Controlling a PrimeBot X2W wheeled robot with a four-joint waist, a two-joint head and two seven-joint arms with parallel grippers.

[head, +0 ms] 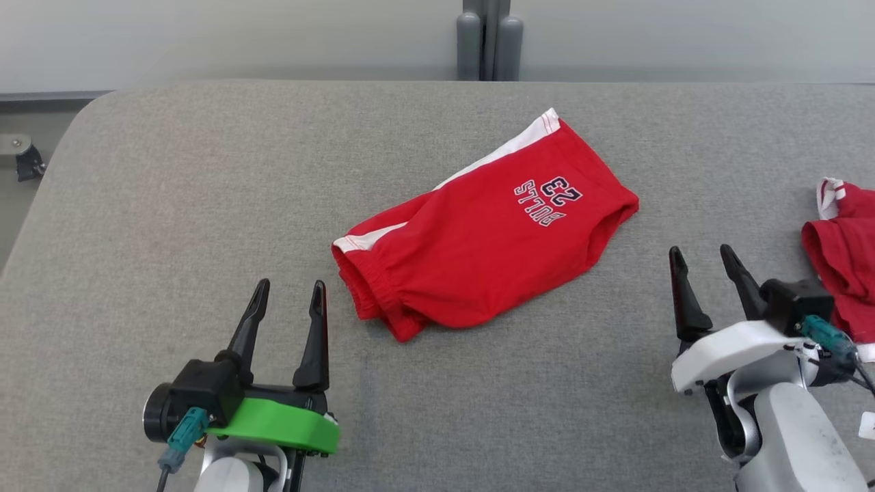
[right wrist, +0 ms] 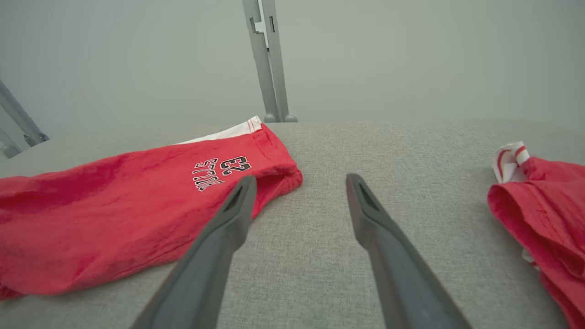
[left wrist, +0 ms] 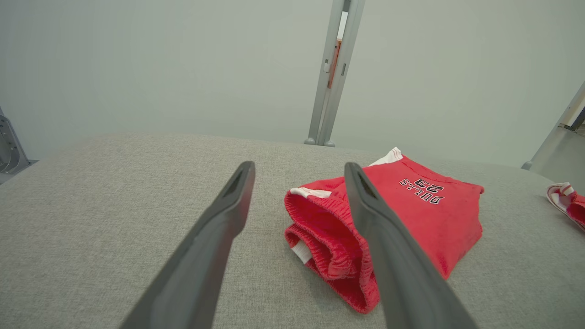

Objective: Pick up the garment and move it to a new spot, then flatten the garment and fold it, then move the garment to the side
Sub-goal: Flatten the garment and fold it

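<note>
You have the red shorts [head: 485,232] lying near the middle of the grey fabric-covered table [head: 171,205]. They are set diagonally, with the elastic waistband toward the near left and the leg hem with the white side stripe toward the far right. The "BULLS 23" print faces up and reads upside down in the head view.

Your left gripper [head: 290,283] stands to the near left of the shorts. Its fingers are spread wide and empty, just beside the waistband end and not touching it. Your right gripper [head: 701,249] stands to the right of the shorts. Its fingers are also spread wide, hold nothing, and are clear of the leg opening. The shorts lie between the two grippers.

A second red garment [head: 844,253] with white trim lies bunched at the table's right edge, just beside the right gripper's wrist. It is cut off by the frame, so you cannot tell what kind it is.
</note>
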